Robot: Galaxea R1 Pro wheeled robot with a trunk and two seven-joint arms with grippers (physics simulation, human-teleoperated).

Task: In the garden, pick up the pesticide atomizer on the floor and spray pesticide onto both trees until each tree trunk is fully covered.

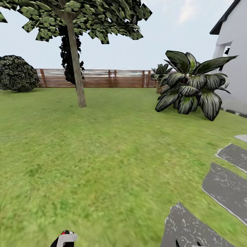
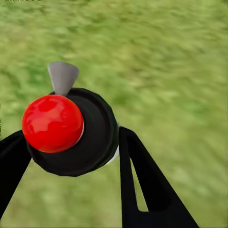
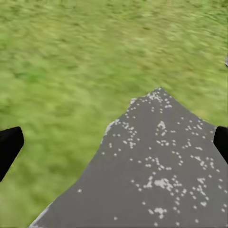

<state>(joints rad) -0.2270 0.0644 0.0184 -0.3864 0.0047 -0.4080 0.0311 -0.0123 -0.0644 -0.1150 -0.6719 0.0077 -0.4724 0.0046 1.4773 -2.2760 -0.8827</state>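
Observation:
One tree stands far off on the lawn at the back left, its grey-tan tree trunk [image 1: 78, 77] leaning slightly under a blocky green canopy [image 1: 85, 15]. The pesticide atomizer [image 2: 95, 137] is a round black body with a red ball top and a grey nozzle. My left gripper [image 2: 71, 142] is shut on it, one black finger on each side, above the grass floor [image 2: 166, 71]. The atomizer's red and white top [image 1: 66, 239] also peeks in at the head view's bottom edge. My right gripper [image 3: 115, 142] is open and holds nothing. It hangs over a grey paving slab [image 3: 156, 175]. No pesticide is in view.
Grey stone slabs [image 1: 226, 185] run along the right side. A broad-leaved striped plant [image 1: 192, 85] stands before the white house [image 1: 235, 68]. A brown slat fence [image 1: 113, 78] closes the back, with a round bush [image 1: 17, 73] at far left and a dark columnar tree [image 1: 68, 58] behind the trunk.

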